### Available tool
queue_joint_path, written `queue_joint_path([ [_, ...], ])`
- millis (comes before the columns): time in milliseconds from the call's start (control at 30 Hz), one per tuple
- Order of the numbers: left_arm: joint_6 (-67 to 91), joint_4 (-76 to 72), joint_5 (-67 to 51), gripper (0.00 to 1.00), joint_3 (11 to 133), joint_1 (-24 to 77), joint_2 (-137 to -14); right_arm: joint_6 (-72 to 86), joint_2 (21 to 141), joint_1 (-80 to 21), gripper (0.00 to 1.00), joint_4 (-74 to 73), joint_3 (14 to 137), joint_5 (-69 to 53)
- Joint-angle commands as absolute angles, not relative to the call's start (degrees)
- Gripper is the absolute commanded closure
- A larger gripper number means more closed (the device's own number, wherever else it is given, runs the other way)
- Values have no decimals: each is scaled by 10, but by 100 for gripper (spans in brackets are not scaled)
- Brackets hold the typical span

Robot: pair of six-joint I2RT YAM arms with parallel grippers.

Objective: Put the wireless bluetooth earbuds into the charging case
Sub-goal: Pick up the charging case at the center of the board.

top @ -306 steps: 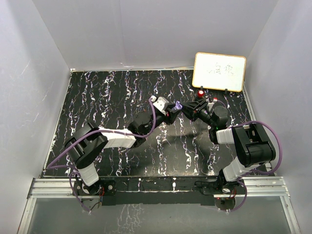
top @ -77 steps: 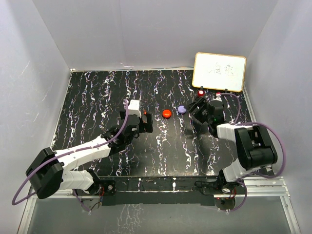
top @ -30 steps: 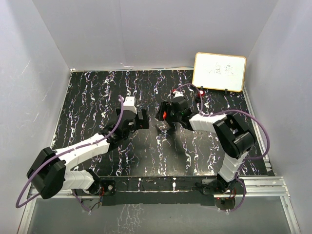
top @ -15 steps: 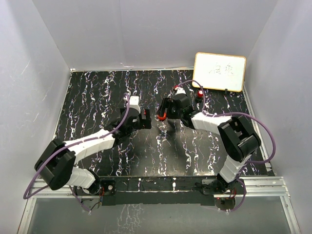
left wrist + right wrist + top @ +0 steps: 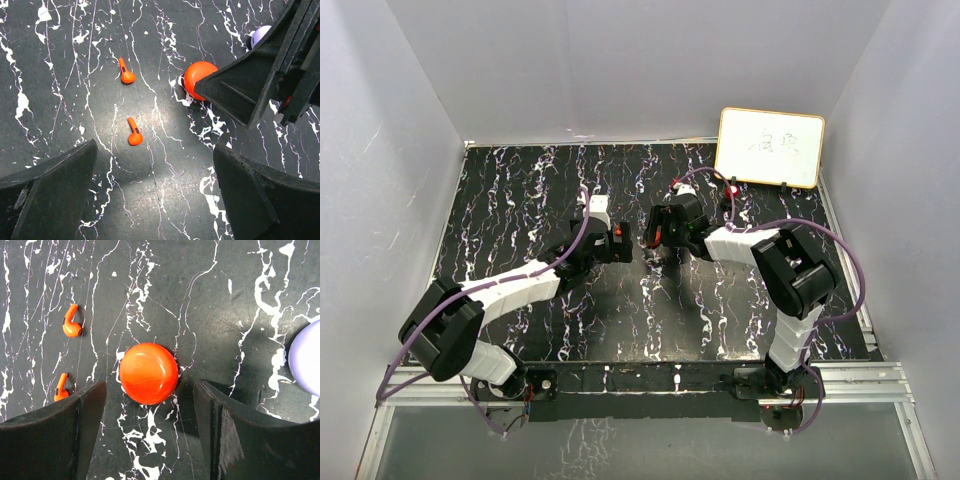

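Red earbuds [image 5: 134, 134] are seen loose on the desk [image 5: 165, 200], near its middle, beside the red case [image 5: 148, 373]; none is inserted. The left fingers [image 5: 50, 190] and the right fingers [image 5: 50, 430] are held spread, nothing pinched.

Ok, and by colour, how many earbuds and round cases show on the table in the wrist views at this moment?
red earbuds: 2
red round case: 1
pale purple round case: 1, cut off at the edge of the view
pale purple earbuds: 0 in view
Total: 4
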State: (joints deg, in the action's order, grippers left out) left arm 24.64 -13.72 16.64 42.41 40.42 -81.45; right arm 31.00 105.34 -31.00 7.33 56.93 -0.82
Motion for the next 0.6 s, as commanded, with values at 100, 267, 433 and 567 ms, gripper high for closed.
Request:
queue_joint_path([
  [100,246,-136,165,1,433,397,-794,270,1058,-315,31,75,608,16],
  [267,248,-127,169,2,429,393,-787,238,1076,-332,31,50,632,43],
  [433,249,-112,169,2,428,382,-762,219,1089,-348,31,33,648,68],
  [567,250,-108,167,1,423,373,-749,210,1093,-355,31,25,651,84],
])
